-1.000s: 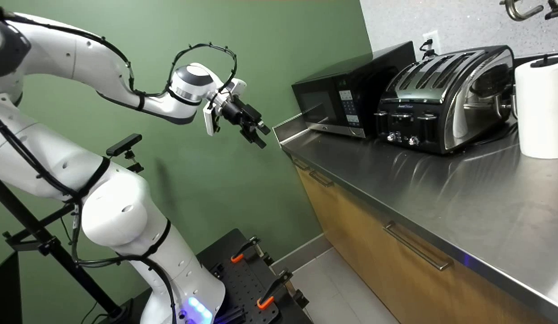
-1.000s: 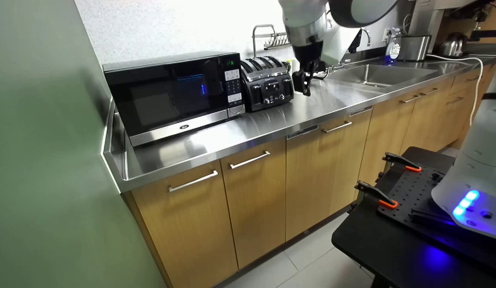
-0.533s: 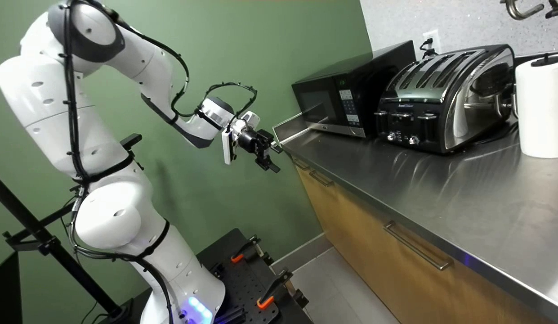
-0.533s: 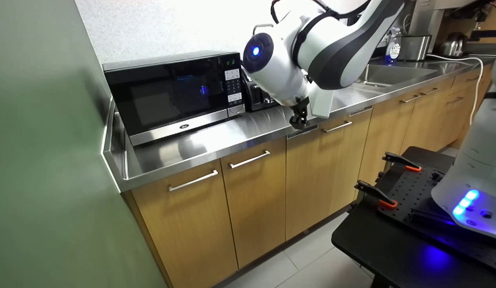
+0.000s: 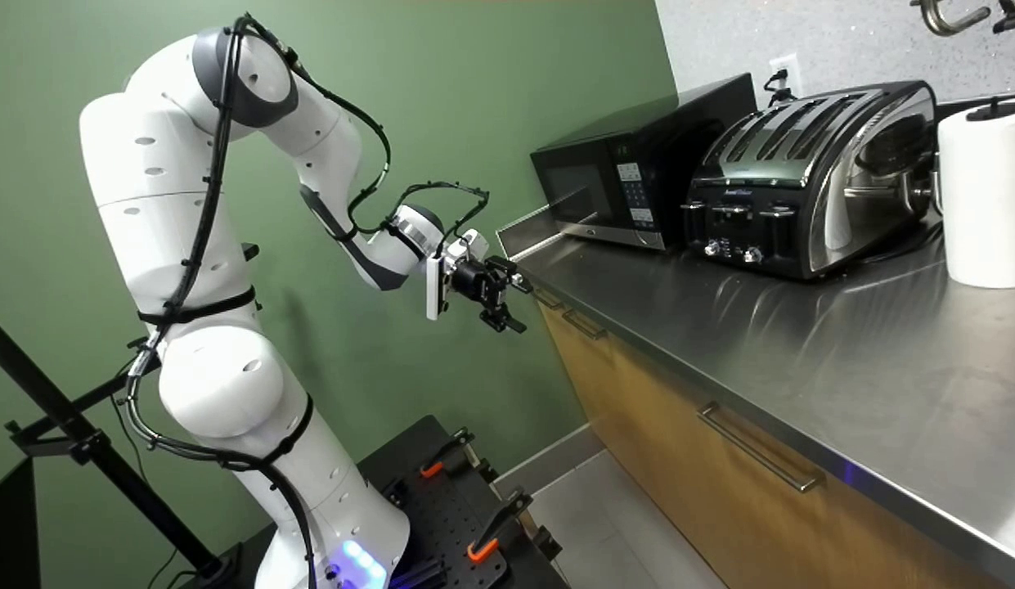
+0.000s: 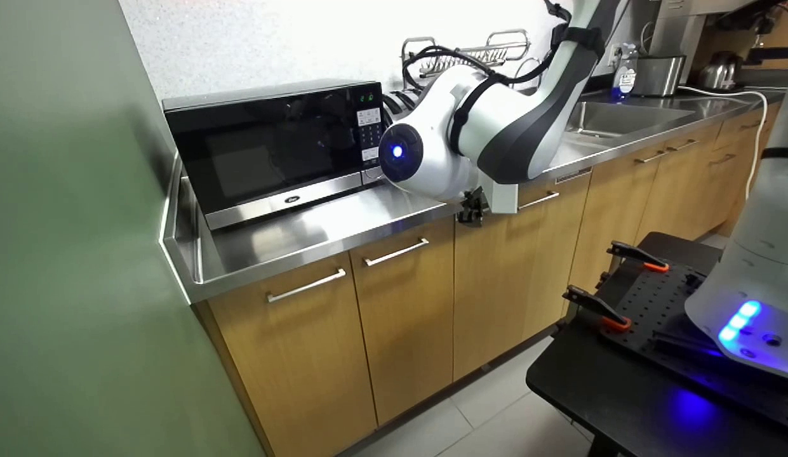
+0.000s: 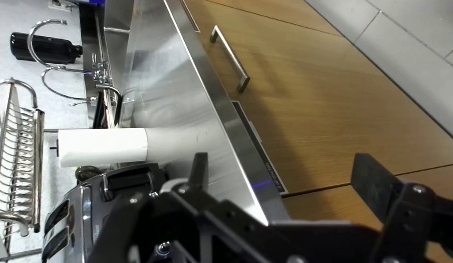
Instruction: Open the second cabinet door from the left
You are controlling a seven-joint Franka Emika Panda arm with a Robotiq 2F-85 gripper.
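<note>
The second cabinet door from the left (image 6: 406, 324) is a closed honey-brown wood panel with a silver bar handle (image 6: 397, 252) near its top. In an exterior view its handle (image 5: 585, 325) shows below the counter edge. My gripper (image 5: 517, 304) is open and empty, in front of the counter edge. In an exterior view the gripper (image 6: 472, 209) is right of that handle, partly hidden by the arm. In the wrist view the jaws (image 7: 283, 171) are spread, with a strip of the second door (image 7: 314, 206) between them; its handle is out of view there.
The steel counter (image 6: 330, 222) overhangs the doors and carries a microwave (image 6: 273, 146), a toaster (image 5: 801, 180) and a paper towel roll (image 5: 988, 196). A neighbouring panel's handle (image 7: 230, 58) projects. The black robot table (image 6: 597, 374) with clamps stands opposite the cabinets.
My gripper has come down from above the counter to about the height of its front edge. The arm has folded with its elbow raised. The cabinet doors have not moved.
</note>
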